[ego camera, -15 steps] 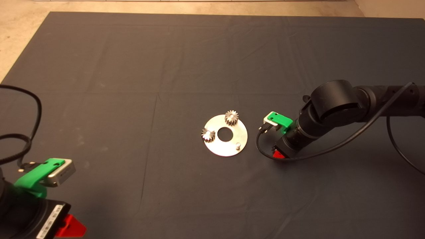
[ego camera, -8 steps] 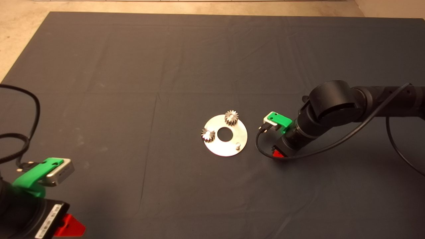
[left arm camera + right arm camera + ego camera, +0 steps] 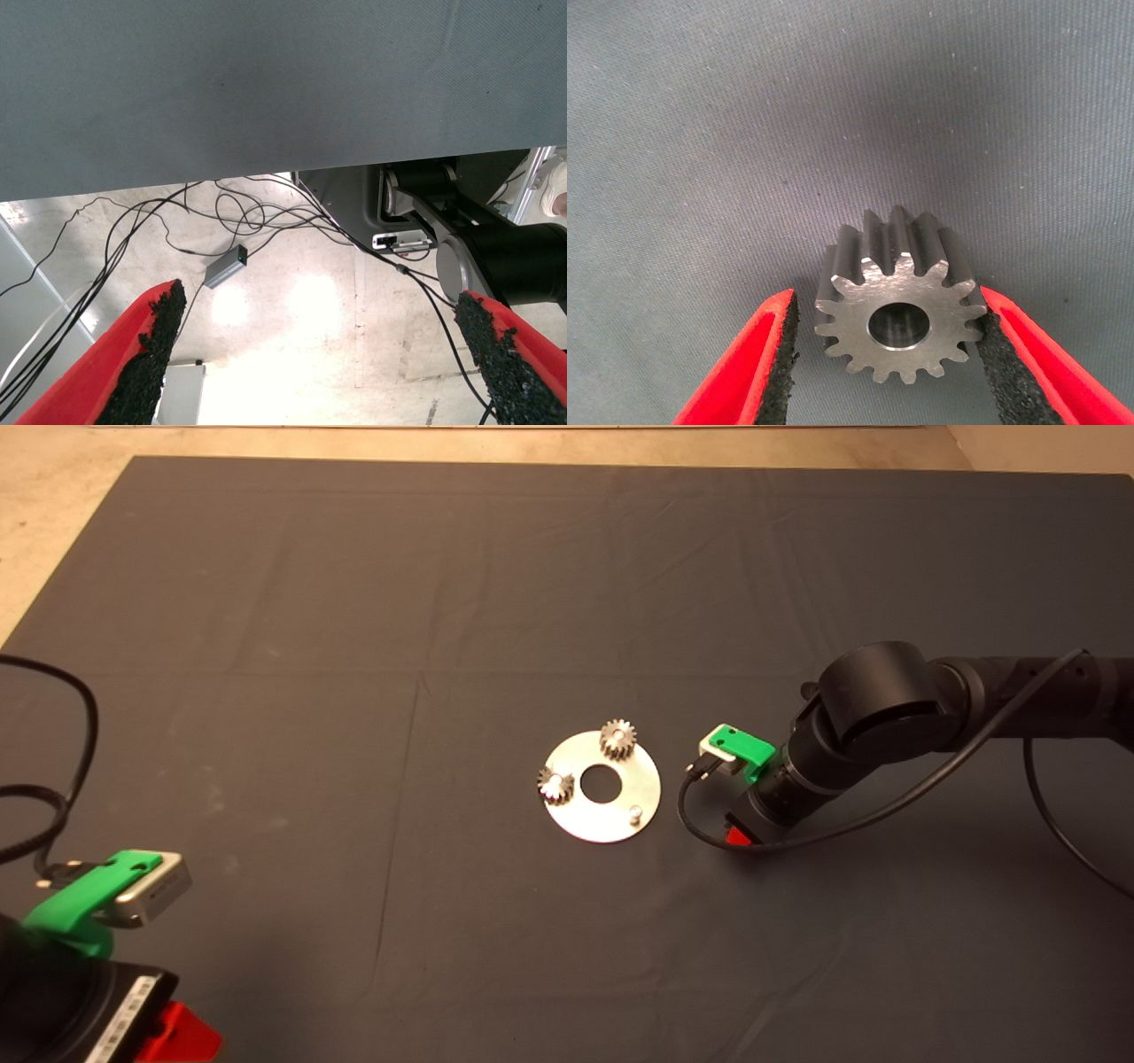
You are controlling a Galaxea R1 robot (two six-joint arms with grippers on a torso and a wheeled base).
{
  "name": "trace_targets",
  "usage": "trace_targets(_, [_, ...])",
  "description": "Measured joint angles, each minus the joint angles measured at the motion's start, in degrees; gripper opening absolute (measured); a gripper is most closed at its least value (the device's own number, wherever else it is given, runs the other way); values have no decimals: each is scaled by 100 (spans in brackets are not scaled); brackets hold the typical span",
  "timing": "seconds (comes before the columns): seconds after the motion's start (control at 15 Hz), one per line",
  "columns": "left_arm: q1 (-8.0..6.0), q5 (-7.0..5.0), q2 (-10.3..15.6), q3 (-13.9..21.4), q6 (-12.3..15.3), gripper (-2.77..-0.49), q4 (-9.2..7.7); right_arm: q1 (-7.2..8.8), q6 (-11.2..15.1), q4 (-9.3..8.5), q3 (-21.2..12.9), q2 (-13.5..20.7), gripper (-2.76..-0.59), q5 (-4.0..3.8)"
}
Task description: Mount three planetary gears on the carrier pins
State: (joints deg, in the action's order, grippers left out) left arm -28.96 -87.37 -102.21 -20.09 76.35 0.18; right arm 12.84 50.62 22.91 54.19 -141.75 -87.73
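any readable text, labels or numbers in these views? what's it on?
None can be read.
White label on the left gripper's body, head view: print too small to read.
Third gear between the right gripper's fingers: no markings.
Carrier disc: no markings visible.

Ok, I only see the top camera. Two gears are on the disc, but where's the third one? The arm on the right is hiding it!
Observer: The third gear sits between the right gripper's fingers, with its bore facing the wrist camera.
Operator: Is it squeezed tight?
Observer: Not quite. One pad touches its teeth, and the other pad shows a gap.
Operator: What about the other arm's fingers?
Observer: The left gripper is wide open and holds nothing. Its camera sees cables on the floor.
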Motion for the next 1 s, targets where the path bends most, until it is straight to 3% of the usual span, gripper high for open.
trace_targets(0.2, [0,0,78,0,-69,-109,-18,-2,0,2,35,0,-213,-6])
trace_targets(0.6, [0,-2,369,0,-234,-109,-62,-46,1,21,57,-1,-221,-14])
trace_targets(1.0, [0,-2,414,0,-257,-109,-108,-54,1,21,57,0,-223,-12])
